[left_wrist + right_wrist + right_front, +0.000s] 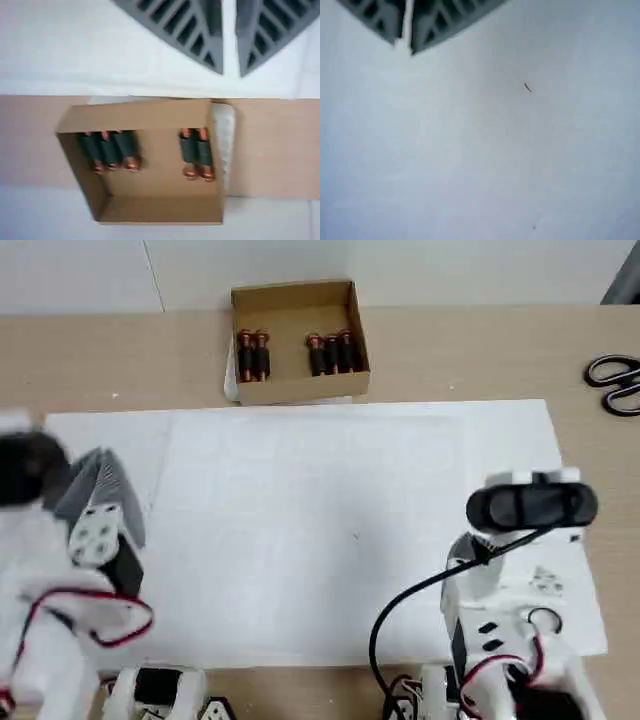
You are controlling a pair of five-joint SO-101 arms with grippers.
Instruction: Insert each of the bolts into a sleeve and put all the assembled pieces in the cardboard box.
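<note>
The cardboard box (pixel 295 382) stands at the table's far edge, past the white sheet. Inside it lie black sleeves with copper bolt heads, two on one side (pixel 252 355) and three on the other (pixel 332 352). The left wrist view looks straight at the box (pixel 155 207), with the group of three (pixel 110 150) and the pair (pixel 196 152). My left gripper (pixel 230 70) hangs over the sheet's left part (pixel 100 455), well short of the box, shut and holding nothing. My right gripper (pixel 406 47) is shut over bare white sheet, also holding nothing.
A white sheet (pixel 320 520) covers most of the table between the arms and the box. Scissors (pixel 615 383) lie at the far right edge. The right arm's base and cables (pixel 480 640) stand at the sheet's near right corner.
</note>
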